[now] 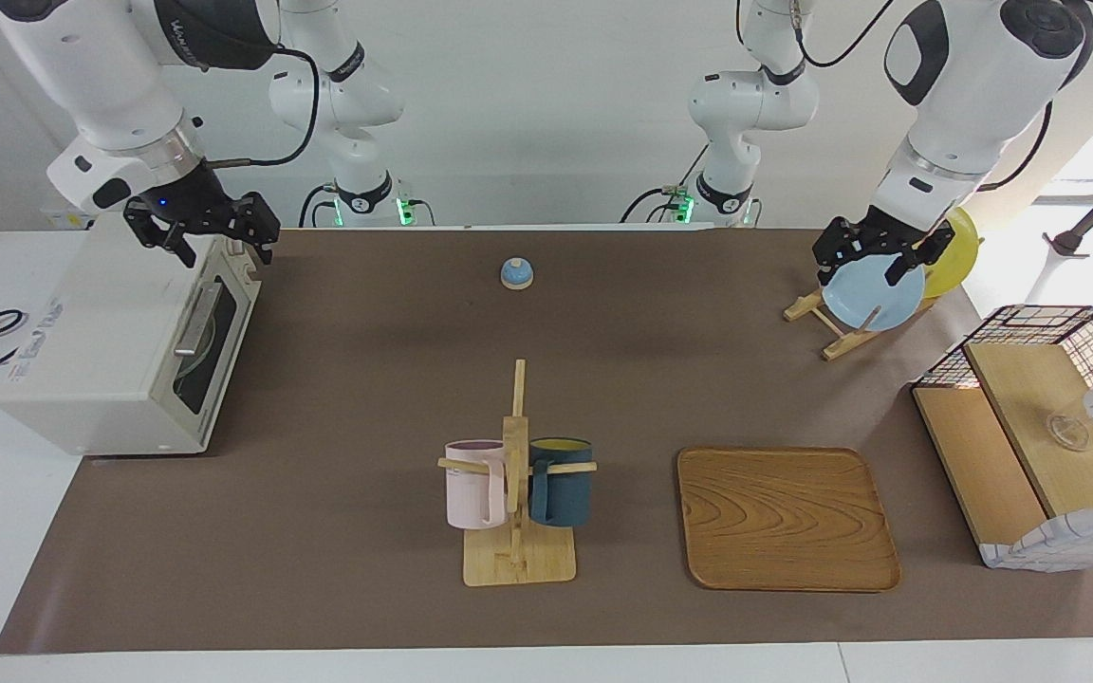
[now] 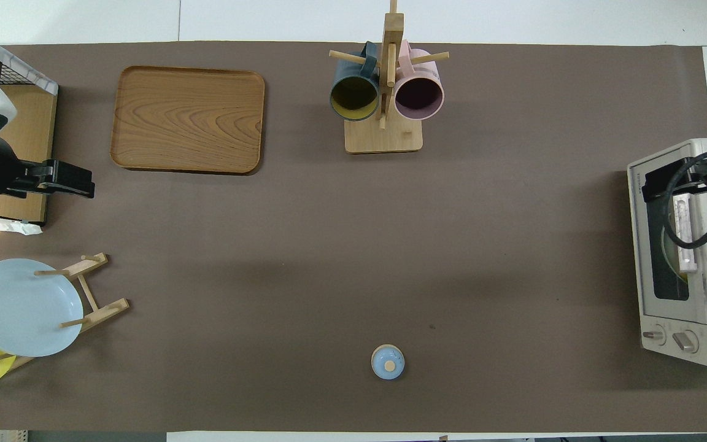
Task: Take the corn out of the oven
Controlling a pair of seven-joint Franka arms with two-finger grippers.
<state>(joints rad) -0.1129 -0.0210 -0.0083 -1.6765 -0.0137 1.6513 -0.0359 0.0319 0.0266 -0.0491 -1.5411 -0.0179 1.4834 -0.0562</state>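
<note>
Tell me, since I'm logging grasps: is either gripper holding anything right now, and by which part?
Nothing is held. The right gripper hangs open over the oven, whose door is shut; the left gripper hangs open near the wooden shelf.

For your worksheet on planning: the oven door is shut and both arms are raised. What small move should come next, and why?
Probably lower the right tool, open above the oven, to the door's bar handle. The dark glass door is closed, so the corn inside cannot be reached yet. The left tool waits near the wooden shelf.

The oven [image 1: 120, 360] sits at the right arm's end of the table, tray [image 1: 787, 518] toward the left arm's.
</note>
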